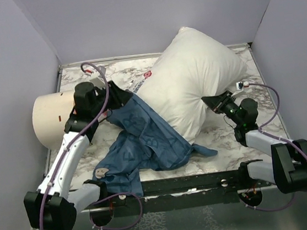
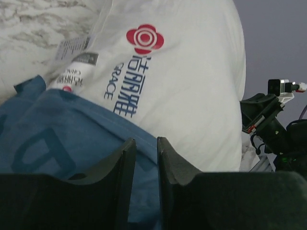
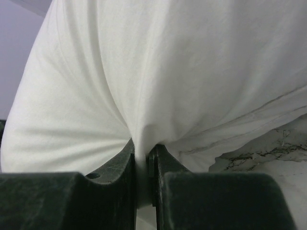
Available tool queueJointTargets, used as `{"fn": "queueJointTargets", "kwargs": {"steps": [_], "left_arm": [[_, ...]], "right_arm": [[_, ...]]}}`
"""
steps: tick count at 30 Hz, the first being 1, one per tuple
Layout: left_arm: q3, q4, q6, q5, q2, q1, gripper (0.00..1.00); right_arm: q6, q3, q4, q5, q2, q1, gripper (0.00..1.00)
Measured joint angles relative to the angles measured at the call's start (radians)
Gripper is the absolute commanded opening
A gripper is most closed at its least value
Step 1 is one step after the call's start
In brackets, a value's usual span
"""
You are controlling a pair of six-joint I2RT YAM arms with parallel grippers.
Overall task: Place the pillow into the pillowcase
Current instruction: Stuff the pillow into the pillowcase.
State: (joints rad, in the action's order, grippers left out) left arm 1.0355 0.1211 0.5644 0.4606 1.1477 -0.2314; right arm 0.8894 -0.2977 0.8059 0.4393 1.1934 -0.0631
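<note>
the pillow (image 1: 193, 71) lies on the bench (image 1: 216, 133), its long axis slanting from near centre to far right. its near-left flank sits under the pillowcase (image 1: 145, 135), which trails toward the left arm. the right jaws are clamped on a fold of the pillow's right edge; the left jaws stand slightly apart over the pillowcase beside the red logo (image 2: 145, 38), and i cannot tell if they hold cloth.

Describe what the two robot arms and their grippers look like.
Both the left arm and right arm have pale grey-white links joined by bulky black housings, with a purple cable looping alongside each. The left gripper and right gripper are matte black, each with two tapered fingers straight on the inside.
</note>
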Motion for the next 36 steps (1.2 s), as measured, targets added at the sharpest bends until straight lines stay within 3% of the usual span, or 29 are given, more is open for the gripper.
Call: {"fn": "queueJointTargets", "kwargs": {"steps": [3,7,14,18,25,27,31,36], "left_arm": [[-0.125,0.033,0.053,-0.105,-0.098,-0.085,0.19],[-0.169,0.063,0.088,-0.236,-0.142,-0.193,0.17],[-0.155,0.021,0.077,-0.326,0.009,-0.198,0.16],[-0.026,0.001,0.037,-0.309,0.211,-0.199,0.17],[0.331,-0.02,-0.039,-0.251,0.536,-0.208,0.23],[0.433,-0.026,-0.053,-0.232,0.628,-0.216,0.3],[0.573,-0.008,-0.095,-0.227,0.74,-0.227,0.49],[0.637,0.038,-0.171,-0.262,0.734,-0.202,0.54]], "right_arm": [[0.01,0.024,0.035,0.01,0.003,0.0,0.08],[0.021,0.043,0.061,0.022,0.002,0.002,0.08],[0.022,0.071,0.059,0.043,-0.04,0.002,0.05],[0.023,0.113,0.048,0.06,-0.109,0.002,0.04],[0.015,0.177,-0.056,0.078,-0.293,0.002,0.05],[0.005,0.183,-0.086,0.094,-0.331,0.002,0.09],[-0.027,0.182,-0.108,0.163,-0.35,0.002,0.33],[-0.118,0.111,-0.152,0.341,-0.353,-0.001,0.49]]}}
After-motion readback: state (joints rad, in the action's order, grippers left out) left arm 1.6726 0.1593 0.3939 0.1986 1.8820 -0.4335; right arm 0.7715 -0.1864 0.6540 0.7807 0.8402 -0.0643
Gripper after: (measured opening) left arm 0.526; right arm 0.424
